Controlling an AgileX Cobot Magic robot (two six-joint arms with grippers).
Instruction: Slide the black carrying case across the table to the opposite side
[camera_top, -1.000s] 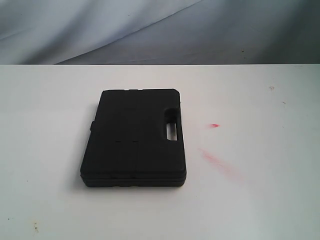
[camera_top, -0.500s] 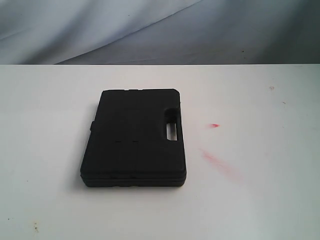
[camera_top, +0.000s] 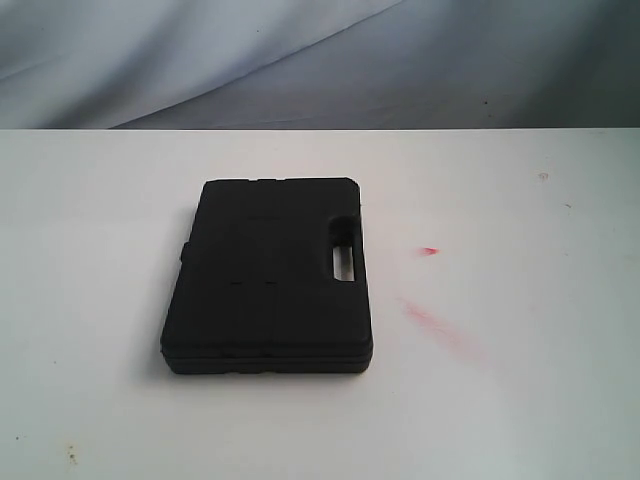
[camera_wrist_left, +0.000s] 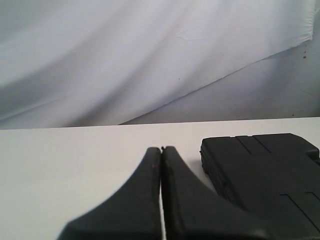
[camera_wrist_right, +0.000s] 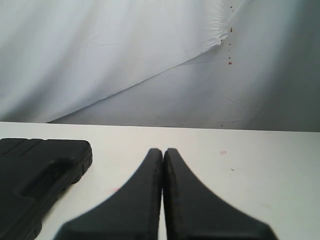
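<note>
**Black case lies flat left of centre; both grippers shut and empty**

The exterior view shows the whole black carrying case (camera_top: 268, 275) on the white table (camera_top: 520, 400), but neither arm. Only the wrist views show the grippers. The left gripper (camera_wrist_left: 161, 149) has its fingers pressed together with nothing between them, and the case lies well clear of it, beyond and below to the right. The right gripper (camera_wrist_right: 163, 150) is likewise closed and empty, with the handle end of the case off to its side and apart from it.

Seen from the exterior camera, the case's long axis runs from the near edge toward the far edge. Its handle slot (camera_top: 343, 262) sits along the right-hand side. The case is matte black moulded plastic, rectangular with rounded corners. Faint red smears (camera_top: 435, 322) mark the table to its right.
</note>
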